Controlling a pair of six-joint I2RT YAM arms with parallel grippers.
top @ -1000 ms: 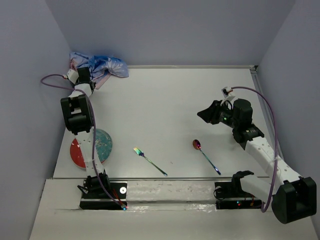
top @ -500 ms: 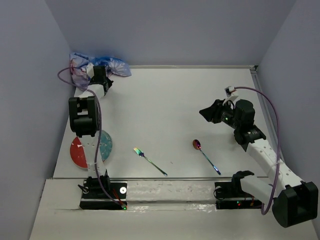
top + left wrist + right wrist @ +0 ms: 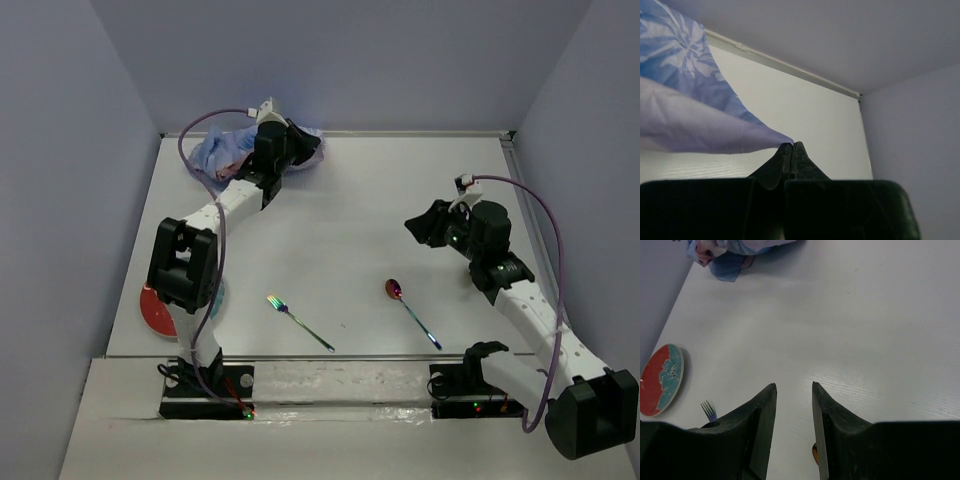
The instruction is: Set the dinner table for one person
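1. Dinner table: white, matte, filling the floor of the cell between the lavender walls. Nothing on it is arranged as a place setting yet.
2. Left gripper: reaches to the far edge of the table, left of centre. In the left wrist view its jaws are clenched on one corner of the blue snowflake placemat. The cloth fans out from the tips, pulled taut. A corner pinch makes sense, since one edge can lead while the rest trails and unfolds.
3. The bulk of the placemat lies crumpled against the far-left corner behind the arm. My read is that the current step is getting the cloth out and flat, because everything else sits on it.
4. Right gripper: hangs above the right half of the table, jaws apart with nothing between them, pointed toward the centre. It looks parked clear of the cloth's likely path.
5. Plate: red and teal, at the near-left edge, partly hidden by the left arm's lower links.
6. Fork and spoon: lie apart near the front edge, both angled, touching nothing else. They occupy ground the placemat may need.
7. Risk, as a judgement: a single-corner hold could drag the cloth bunched rather than spread.
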